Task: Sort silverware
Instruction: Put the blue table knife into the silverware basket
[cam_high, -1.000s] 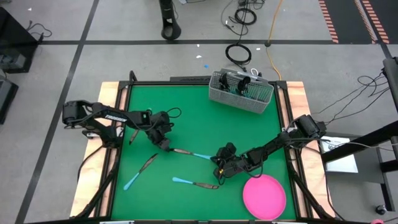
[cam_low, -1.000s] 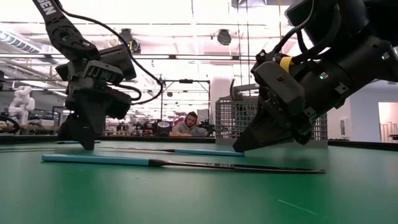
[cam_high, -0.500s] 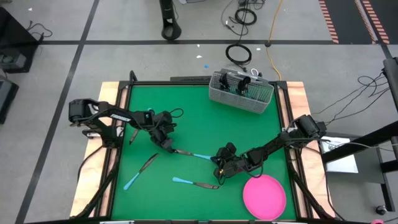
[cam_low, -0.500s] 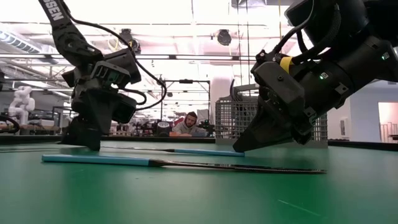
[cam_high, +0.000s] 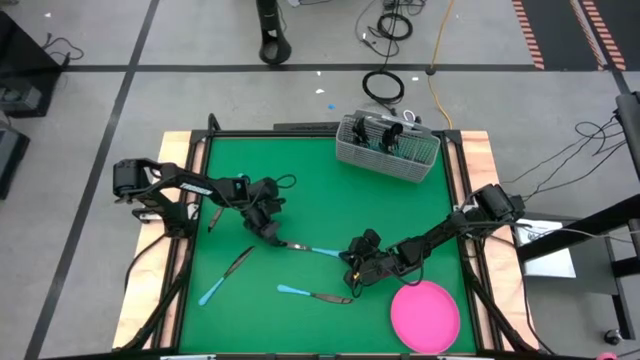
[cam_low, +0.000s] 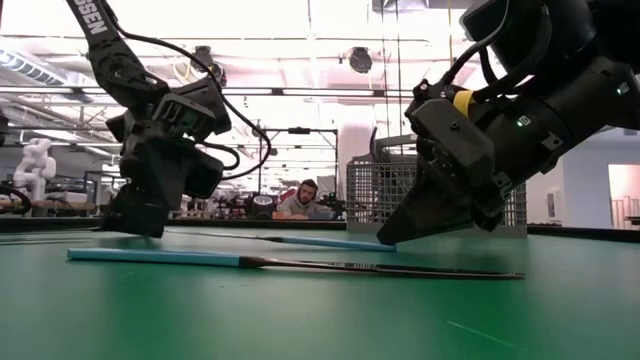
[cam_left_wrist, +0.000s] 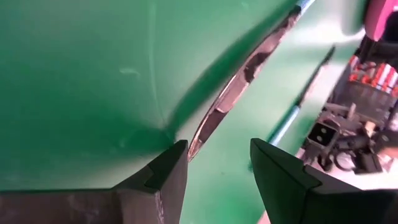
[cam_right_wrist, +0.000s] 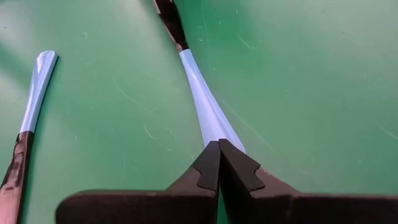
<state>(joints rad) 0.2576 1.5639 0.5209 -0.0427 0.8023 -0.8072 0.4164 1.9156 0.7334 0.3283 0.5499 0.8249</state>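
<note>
Two tools on one knife (cam_high: 305, 248): left tool (cam_high: 272, 237) spread, right tool (cam_high: 350, 272) clenched empty

Partial "…SEN" on left arm (cam_low: 97, 20)

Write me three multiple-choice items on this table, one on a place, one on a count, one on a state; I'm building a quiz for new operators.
1. Where does the pink plate lie in the high view?
A. near edge, right side
B. far edge, left side
C. inside the caddy

2. How many pieces of silverware lie loose on the green mat?
A. one
B. four
C. six

3. How do the right end effector fingers stand?
A. wide open
B. shut
C. out of view

Answers:
1. A: the plate sits at the near right corner, the mesh caddy at the far edge.
2. B: the left piece, middle piece, near piece and the one by the left arm.
3. B: in the right wrist view the fingertips meet at the middle piece's blue handle.
</note>
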